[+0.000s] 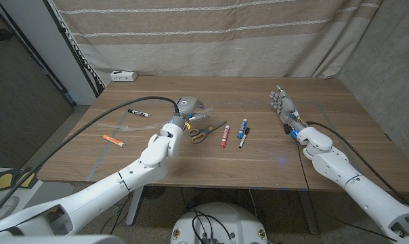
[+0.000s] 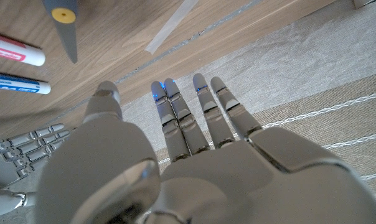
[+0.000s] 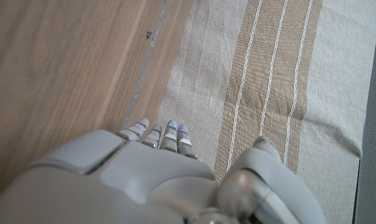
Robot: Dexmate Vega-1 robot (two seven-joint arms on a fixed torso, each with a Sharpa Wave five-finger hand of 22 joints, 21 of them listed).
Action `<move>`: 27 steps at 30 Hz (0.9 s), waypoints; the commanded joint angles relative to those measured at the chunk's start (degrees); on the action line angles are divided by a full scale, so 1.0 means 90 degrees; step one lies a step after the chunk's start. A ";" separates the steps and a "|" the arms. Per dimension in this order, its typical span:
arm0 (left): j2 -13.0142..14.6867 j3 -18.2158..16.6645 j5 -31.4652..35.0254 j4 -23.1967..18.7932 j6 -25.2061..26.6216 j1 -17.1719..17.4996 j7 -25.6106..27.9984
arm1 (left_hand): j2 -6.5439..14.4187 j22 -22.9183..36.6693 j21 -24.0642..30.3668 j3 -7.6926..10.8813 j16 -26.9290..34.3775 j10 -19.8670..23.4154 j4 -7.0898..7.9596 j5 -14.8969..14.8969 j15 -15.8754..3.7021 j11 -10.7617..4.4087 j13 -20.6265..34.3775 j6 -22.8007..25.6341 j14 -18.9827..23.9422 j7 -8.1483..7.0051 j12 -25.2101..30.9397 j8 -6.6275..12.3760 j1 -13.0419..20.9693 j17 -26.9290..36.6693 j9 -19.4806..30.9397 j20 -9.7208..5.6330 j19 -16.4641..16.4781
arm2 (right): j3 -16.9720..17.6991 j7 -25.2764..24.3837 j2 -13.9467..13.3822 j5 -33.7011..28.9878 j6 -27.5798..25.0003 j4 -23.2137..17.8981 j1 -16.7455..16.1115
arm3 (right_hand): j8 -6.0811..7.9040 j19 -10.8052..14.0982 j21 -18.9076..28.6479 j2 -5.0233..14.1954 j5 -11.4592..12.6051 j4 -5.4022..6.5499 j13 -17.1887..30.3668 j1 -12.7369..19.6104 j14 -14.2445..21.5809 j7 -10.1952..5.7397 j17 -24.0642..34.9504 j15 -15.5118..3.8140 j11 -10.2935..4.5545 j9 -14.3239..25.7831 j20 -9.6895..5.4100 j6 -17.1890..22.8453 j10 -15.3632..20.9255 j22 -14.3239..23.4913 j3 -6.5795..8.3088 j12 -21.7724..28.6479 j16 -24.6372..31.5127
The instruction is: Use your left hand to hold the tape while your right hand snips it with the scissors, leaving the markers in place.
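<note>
My left hand (image 1: 186,107) hovers over the middle of the table with its fingers partly curled, holding nothing. Just beyond its fingertips a thin strip of clear tape (image 2: 170,27) lies stuck on the wood. The scissors (image 1: 206,131) with orange handles lie right of that hand, and their grey blade (image 2: 66,28) shows in the left wrist view. A red marker (image 1: 224,136), a blue marker (image 1: 244,127) and a black marker (image 1: 243,141) lie side by side next to the scissors. My right hand (image 1: 284,108) stands further right, fingers extended, empty.
A black marker (image 1: 138,112) and an orange marker (image 1: 113,140) lie on the table's left part. A white box (image 1: 123,76) sits at the back left corner. A striped curtain (image 1: 211,34) hangs behind the table. Long tape lines (image 1: 104,153) run across the wood.
</note>
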 commanded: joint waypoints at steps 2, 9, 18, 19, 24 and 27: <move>-0.0069 0.0063 0.0044 0.0026 0.0095 -0.0030 -0.0216 | -0.0022 0.0009 0.0013 0.0051 -0.0014 -0.0013 0.0012 -0.0035 -0.0949 0.0017 0.0028 -0.0076 -0.0037 0.0040 -0.0008 -0.0029 0.0084 0.0016 0.0017 -0.0331 0.0047 | 0.0019 -0.0012 -0.0013 0.0018 -0.0002 -0.0034 -0.0034 | 0.0005 -0.0029 0.0060 0.0070 0.0039 -0.0033 0.0012 -0.0002 -0.0052 0.0022 0.0014 -0.0120 0.0052 0.0018 0.0044 -0.0053 -0.0013 0.0032 -0.0027 0.0026 0.0018; -0.0072 0.0135 0.0065 0.0028 0.0080 -0.0072 -0.0374 | -0.0023 0.0017 0.0097 0.0078 0.0031 -0.0160 0.0026 -0.0086 -0.0935 0.0074 0.0023 -0.0143 0.0073 0.0084 -0.0082 -0.0081 0.0104 0.0021 0.0018 -0.0360 0.0256 | 0.0020 0.0013 -0.0005 0.0030 0.0011 -0.0010 -0.0022 | 0.0005 -0.0030 0.0060 0.0077 0.0039 -0.0036 0.0012 0.0003 -0.0049 0.0020 0.0014 -0.0118 0.0055 0.0018 0.0052 -0.0054 -0.0011 0.0032 -0.0027 0.0027 0.0020; -0.0117 0.0198 0.0092 0.0049 0.0094 -0.0111 -0.0495 | -0.0033 0.0021 0.0089 0.0082 0.0024 -0.0186 0.0031 -0.0108 -0.0943 0.0071 0.0026 -0.0177 0.0061 0.0072 -0.0095 -0.0103 0.0104 0.0023 0.0019 -0.0339 0.0229 | 0.0033 0.0050 0.0001 0.0058 0.0024 0.0048 -0.0011 | 0.0006 -0.0033 0.0060 0.0088 0.0038 -0.0040 0.0013 0.0008 -0.0050 0.0017 0.0014 -0.0118 0.0024 0.0019 0.0058 -0.0058 -0.0024 0.0032 -0.0028 0.0024 0.0020; -0.0122 0.0207 0.0094 0.0055 0.0089 -0.0116 -0.0506 | -0.0034 0.0022 0.0089 0.0083 0.0024 -0.0182 0.0031 -0.0111 -0.0943 0.0072 0.0027 -0.0168 0.0060 0.0068 -0.0094 -0.0101 0.0104 0.0023 0.0019 -0.0338 0.0228 | 0.0034 0.0051 0.0000 0.0057 0.0026 0.0052 -0.0010 | 0.0007 -0.0033 0.0060 0.0089 0.0038 -0.0040 0.0013 0.0008 -0.0051 0.0021 0.0014 -0.0117 0.0028 0.0019 0.0057 -0.0055 -0.0025 0.0032 -0.0029 0.0023 0.0020; -0.0177 0.0245 0.0091 0.0093 0.0097 -0.0149 -0.0564 | -0.0035 0.0024 0.0084 0.0086 0.0026 -0.0173 0.0034 -0.0120 -0.0940 0.0069 0.0029 -0.0155 0.0067 0.0075 -0.0091 -0.0099 0.0105 0.0024 0.0019 -0.0327 0.0212 | 0.0050 0.0008 0.0021 0.0047 0.0062 0.0070 -0.0007 | 0.0008 -0.0048 0.0054 0.0091 0.0039 -0.0042 0.0013 0.0010 -0.0065 0.0022 0.0015 -0.0126 0.0046 0.0018 0.0044 -0.0052 -0.0019 0.0032 -0.0030 0.0026 0.0015; -0.0176 0.0263 0.0076 0.0119 0.0053 -0.0172 -0.0578 | -0.0035 0.0025 0.0080 0.0089 0.0024 -0.0177 0.0036 -0.0127 -0.0942 0.0075 0.0030 -0.0157 0.0063 0.0072 -0.0094 -0.0103 0.0106 0.0025 0.0020 -0.0323 0.0202 | 0.0044 0.0028 0.0014 0.0039 0.0058 0.0082 0.0010 | 0.0008 -0.0066 0.0049 0.0093 0.0040 -0.0046 0.0012 0.0014 -0.0105 0.0021 0.0014 -0.0140 0.0023 0.0018 0.0025 -0.0054 -0.0013 0.0033 -0.0031 0.0029 0.0000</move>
